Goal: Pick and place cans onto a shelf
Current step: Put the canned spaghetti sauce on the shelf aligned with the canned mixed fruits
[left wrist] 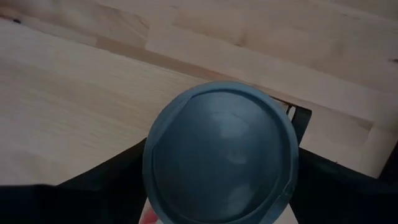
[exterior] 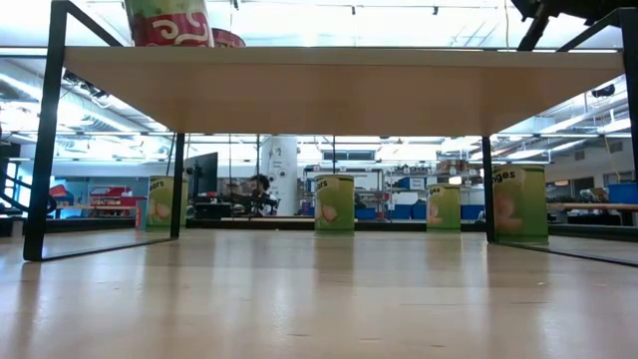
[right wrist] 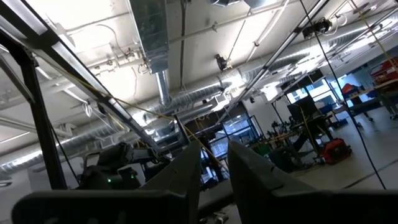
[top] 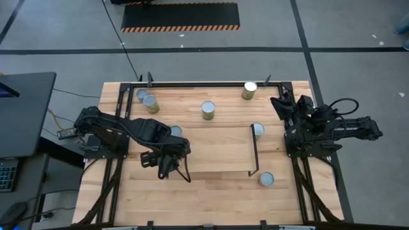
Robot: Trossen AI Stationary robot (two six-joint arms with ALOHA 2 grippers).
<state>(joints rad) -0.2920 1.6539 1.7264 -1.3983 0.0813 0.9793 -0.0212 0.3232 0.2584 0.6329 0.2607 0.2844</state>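
1. Cans: we judge them stiff, smooth-sided, light to moderate in weight and apt to slip; best taken across the round side at mid-height. Two red cans [exterior: 167, 22] stand on the shelf [top: 217, 150]; six stand loose on the tabletop [top: 211, 198], one green can [top: 208, 110] near the middle.
2. Left hand [top: 167, 165]: over the shelf's left end, fingers spread about a can [left wrist: 221, 152] standing on the board; we cannot tell whether they touch it.
3. Right hand [right wrist: 213, 163]: parked at the tabletop's right edge, pointing up, fingers nearly closed, empty.
4. Obstructions: the shelf's black frame [top: 254, 150] with a can [top: 257, 130] just beside it.
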